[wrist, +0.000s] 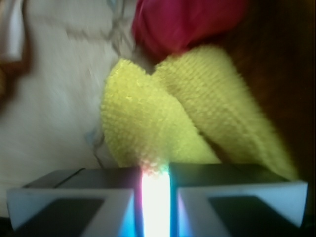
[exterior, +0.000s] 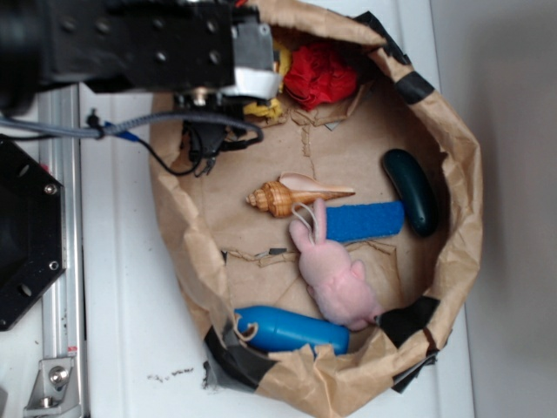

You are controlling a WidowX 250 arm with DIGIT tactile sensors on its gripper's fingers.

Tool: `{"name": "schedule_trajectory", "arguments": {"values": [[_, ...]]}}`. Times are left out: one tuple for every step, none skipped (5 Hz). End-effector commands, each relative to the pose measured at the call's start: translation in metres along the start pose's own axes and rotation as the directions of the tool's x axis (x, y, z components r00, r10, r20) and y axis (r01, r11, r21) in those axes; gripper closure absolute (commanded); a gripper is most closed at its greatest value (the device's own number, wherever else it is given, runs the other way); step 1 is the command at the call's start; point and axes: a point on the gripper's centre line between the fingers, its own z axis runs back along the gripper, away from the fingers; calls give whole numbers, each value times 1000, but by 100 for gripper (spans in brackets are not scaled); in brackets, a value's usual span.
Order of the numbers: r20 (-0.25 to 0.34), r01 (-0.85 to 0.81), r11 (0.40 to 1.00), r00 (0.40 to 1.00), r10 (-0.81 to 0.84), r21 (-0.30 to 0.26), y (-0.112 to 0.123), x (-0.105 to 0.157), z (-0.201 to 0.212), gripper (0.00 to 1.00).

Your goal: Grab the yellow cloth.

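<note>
The yellow cloth (exterior: 266, 111) lies at the far end of the brown paper bag (exterior: 461, 226), mostly hidden under my arm in the exterior view. My gripper (exterior: 254, 85) sits right over it. In the wrist view the yellow cloth (wrist: 148, 123) fills the middle as two terry folds that run down toward the narrow slit of my gripper (wrist: 156, 170). The jaws stand nearly together with cloth beyond the slit's mouth.
A red fabric bundle (exterior: 320, 74) touches the cloth, and shows as the red fabric (wrist: 182, 22) above the folds. In the bag lie a seashell (exterior: 291, 196), a pink bunny (exterior: 339, 283), a blue sponge (exterior: 365, 219), a dark green object (exterior: 411, 190) and a blue bottle (exterior: 291, 329).
</note>
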Motion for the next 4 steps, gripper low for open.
{"name": "schedule_trajectory", "arguments": {"values": [[241, -48, 991, 967, 78, -129, -11, 32, 95, 100], [272, 15, 968, 961, 56, -252, -36, 36, 111, 100], [266, 33, 944, 962, 59, -330, -59, 40, 105, 100], [266, 19, 941, 961, 76, -338, -64, 38, 95, 100]]}}
